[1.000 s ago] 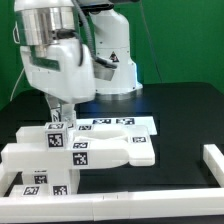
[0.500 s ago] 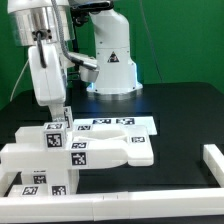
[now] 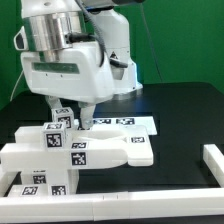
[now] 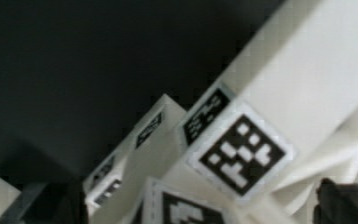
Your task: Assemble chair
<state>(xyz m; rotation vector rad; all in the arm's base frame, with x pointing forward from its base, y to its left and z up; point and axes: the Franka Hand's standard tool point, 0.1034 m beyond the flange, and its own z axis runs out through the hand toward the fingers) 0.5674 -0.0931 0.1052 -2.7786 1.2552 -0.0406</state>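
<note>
Exterior view: chair (image 3: 85, 152), white tagged blocks partly joined, on the dark surface (image 3: 180, 110) at the exterior view's left; marker board (image 3: 125, 124) just behind; my tool (image 3: 72, 117) low over the small upright block; Wrist view: tagged blocks (image 4: 243, 150) close; my fingers (image 4: 43, 200) straddle them, spread wide; Risk: an off-centre descent could knock the block over.

The gripper (image 3: 72, 108) reaches down behind the chair (image 3: 75, 155), and its fingertips are spread wide and grip nothing. In the wrist view the chair (image 4: 247, 150) is blurred, cut off by the picture's edges, and only 2 dark blurred fingers (image 4: 51, 200) show. The marker board (image 3: 125, 124) is partly hidden behind the chair. The worktop's (image 3: 180, 105) near edge lies out of view below the picture's bottom edge.
</note>
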